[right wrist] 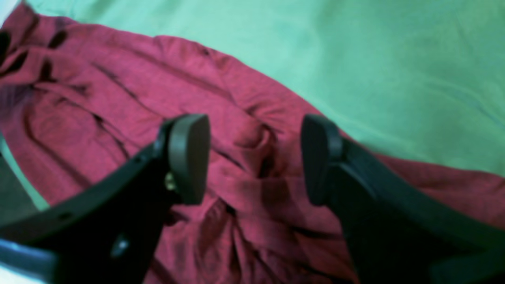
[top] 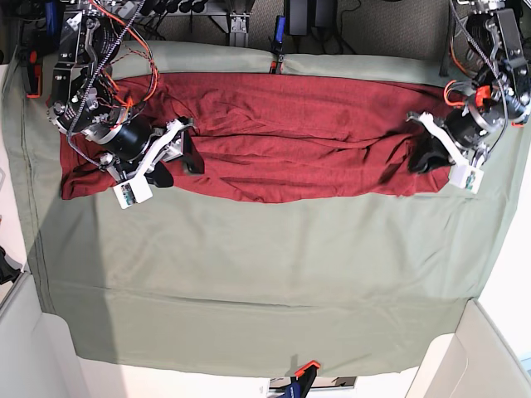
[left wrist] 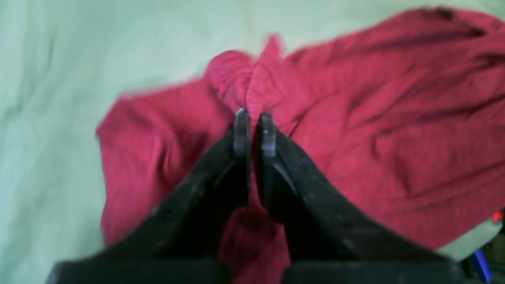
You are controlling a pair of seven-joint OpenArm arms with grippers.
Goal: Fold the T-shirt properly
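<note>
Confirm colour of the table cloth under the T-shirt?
Sage green, plain, no print. The table cloth shows best in the base view, below the T-shirt.

the green cloth (top: 249, 274) lies bare and open below the t-shirt (top: 274, 137), nothing standing on it.

**Left hand pinched shut, right hand spread wide**

The left arm reaches in from the far right corner of the base view, its wrist angled down and inward. Its left hand (left wrist: 255, 115) has both black fingers pressed nearly together, with a bunch of the T-shirt (top: 282, 133) gripped between the tips.

The right arm comes in from the far left corner, bent at the elbow, wrist turned toward the middle. Its right hand (right wrist: 254, 157) holds its fingers (right wrist: 189, 157) well apart, with the flat pads facing each other across a broad gap, poised just over the cloth and gripping nothing.
</note>
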